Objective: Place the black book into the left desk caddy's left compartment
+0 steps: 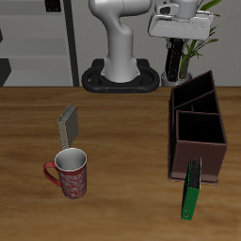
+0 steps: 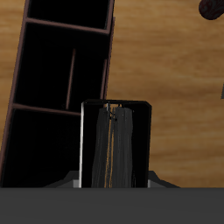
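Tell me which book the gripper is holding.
The black book, clamped upright in the gripper above the left desk caddy. The grey book and green book rest on the table.

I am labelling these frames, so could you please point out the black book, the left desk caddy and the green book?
black book [image 2: 115, 144], wrist view, on its page edge.
left desk caddy [image 1: 198, 158], exterior view, on its front wall.
green book [image 1: 191, 198], exterior view, on its cover.
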